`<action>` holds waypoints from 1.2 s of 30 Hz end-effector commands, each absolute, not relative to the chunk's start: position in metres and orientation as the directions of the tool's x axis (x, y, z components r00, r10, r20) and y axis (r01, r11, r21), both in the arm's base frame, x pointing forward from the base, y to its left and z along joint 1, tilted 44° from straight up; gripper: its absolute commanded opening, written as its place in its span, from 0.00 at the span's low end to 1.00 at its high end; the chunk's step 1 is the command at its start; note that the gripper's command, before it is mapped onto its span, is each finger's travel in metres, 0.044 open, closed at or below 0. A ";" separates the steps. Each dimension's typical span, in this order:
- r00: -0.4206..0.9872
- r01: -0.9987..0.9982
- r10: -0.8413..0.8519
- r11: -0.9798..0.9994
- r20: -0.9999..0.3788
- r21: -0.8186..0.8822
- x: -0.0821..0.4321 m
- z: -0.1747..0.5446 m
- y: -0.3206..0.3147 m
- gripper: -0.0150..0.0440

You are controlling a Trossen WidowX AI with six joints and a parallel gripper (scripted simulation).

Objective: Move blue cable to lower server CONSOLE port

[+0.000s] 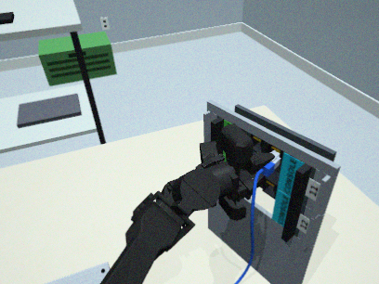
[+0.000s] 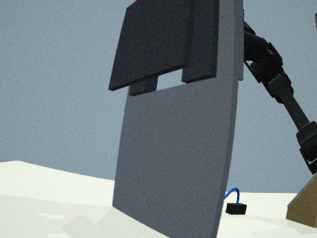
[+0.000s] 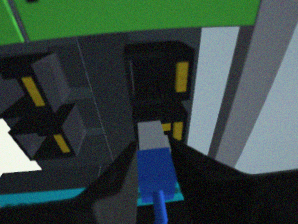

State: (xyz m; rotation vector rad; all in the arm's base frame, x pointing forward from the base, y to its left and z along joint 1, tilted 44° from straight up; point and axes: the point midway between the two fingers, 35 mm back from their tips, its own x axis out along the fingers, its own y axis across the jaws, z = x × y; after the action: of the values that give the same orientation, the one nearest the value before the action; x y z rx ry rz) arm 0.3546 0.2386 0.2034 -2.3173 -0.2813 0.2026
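Gripper fingers (image 1: pixel 266 160) are closed on the plug (image 1: pixel 271 166) (image 3: pixel 156 172), one at each side of its blue and pale body. Its nose sits at the port beside the teal CONSOLE label (image 1: pixel 289 169) of the upper server; how deep it goes, I cannot tell. From the plug the blue cable (image 1: pixel 253 218) (image 2: pixel 233 190) (image 3: pixel 160 207) hangs down in front of the upright grey panel (image 1: pixel 279 246) (image 2: pixel 175 148), which stands toward the right edge of the table (image 1: pixel 84 195) (image 2: pixel 78 210). In the exterior view, a small black block (image 2: pixel 236 208) touches the cable's end.
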 end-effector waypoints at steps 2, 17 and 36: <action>0.962 0.144 0.268 -0.674 -0.058 -0.724 0.352 0.204 0.237 0.25; 0.962 0.144 0.268 -0.674 -0.058 -0.724 0.347 0.205 0.235 0.25; 0.962 0.144 0.268 -0.674 -0.058 -0.724 0.340 0.207 0.231 0.25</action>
State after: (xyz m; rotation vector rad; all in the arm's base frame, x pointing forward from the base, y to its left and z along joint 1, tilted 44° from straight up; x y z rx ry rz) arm 0.3431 0.2325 0.2058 -2.3184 -0.2857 0.2037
